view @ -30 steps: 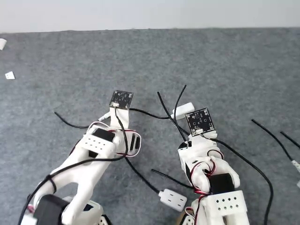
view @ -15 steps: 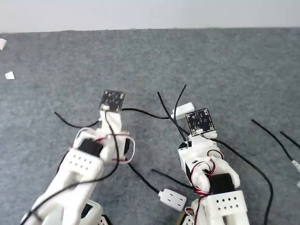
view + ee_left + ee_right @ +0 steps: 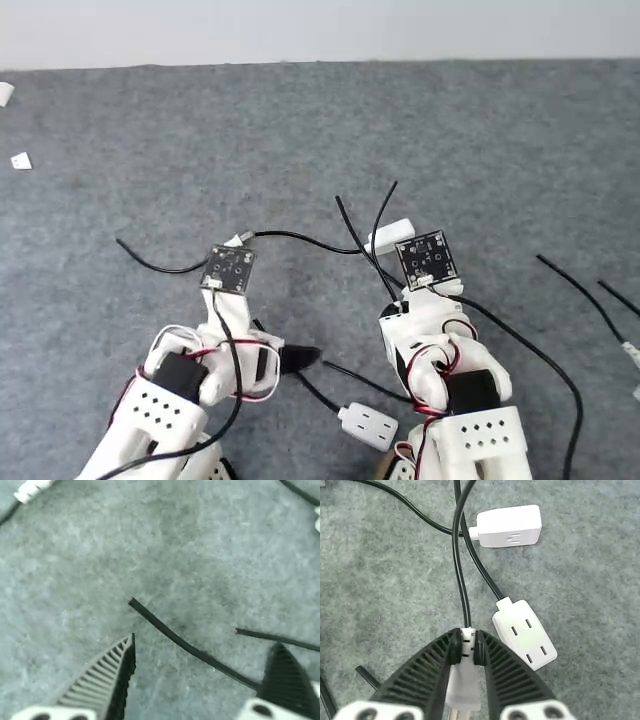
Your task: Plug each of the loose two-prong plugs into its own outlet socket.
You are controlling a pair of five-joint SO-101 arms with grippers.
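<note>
My right gripper (image 3: 465,639) is shut on a white two-prong plug (image 3: 464,677), whose black cord runs away from the fingers. A white outlet socket (image 3: 525,634) lies just beside it with its slots facing up, and a second white socket (image 3: 509,526) rests farther off. My left gripper (image 3: 204,642) is open above bare carpet, with a loose black cord end (image 3: 150,617) between its fingers. A small white plug (image 3: 238,240) lies beyond the left arm's wrist board (image 3: 230,268). Another socket (image 3: 368,425) sits between the two arms.
The surface is grey carpet (image 3: 500,140). Black cords (image 3: 560,280) trail across it at the right. Two small white bits (image 3: 20,160) lie at the far left. Open carpet stretches across the back.
The left arm has pulled back toward the near edge, away from the small white plug, which stays on the carpet. The right arm has not moved.
</note>
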